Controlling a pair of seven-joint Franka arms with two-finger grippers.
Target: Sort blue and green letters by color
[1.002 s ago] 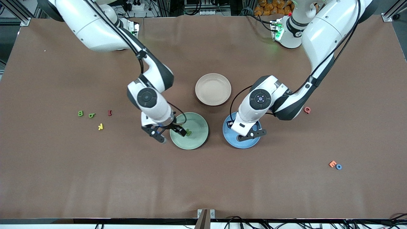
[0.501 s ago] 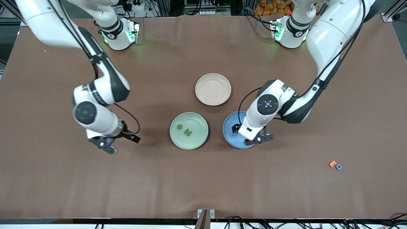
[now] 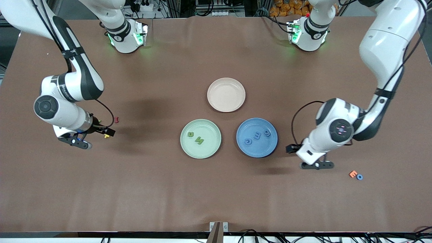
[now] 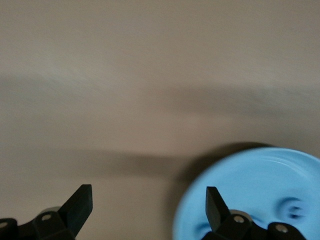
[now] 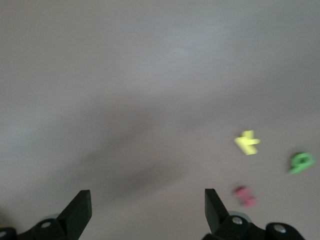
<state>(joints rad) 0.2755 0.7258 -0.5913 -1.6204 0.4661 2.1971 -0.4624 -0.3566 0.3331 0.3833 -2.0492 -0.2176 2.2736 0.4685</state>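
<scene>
Evidently both arms had just pulled away from the two coloured plates at mid-table: half a second before, the left gripper (image 3: 315, 165) hung over the round blue plate (image 3: 257, 149) and the right gripper (image 3: 88, 137) was partway toward its own end of the table. Now the left gripper stood over bare brown cloth between that plate and the small blue ring-shaped letter (image 3: 359, 177), which lay touching an orange E-shaped piece (image 3: 352, 174). Its jaws were spread wide and held nothing. The right gripper, equally wide and empty, hovered over the loose pieces at its end, where a yellow K-shaped piece (image 5: 247, 142), a green 9-shaped letter (image 5: 301, 162) and a dark red piece (image 5: 245, 195) showed in its wrist view. I judged each arm was heading for its next pick. Three blue letters (image 3: 258, 135) lay in the blue plate and two green letters (image 3: 195, 137) in the pale green plate (image 3: 200, 153); the beige plate (image 3: 226, 82) was empty.
</scene>
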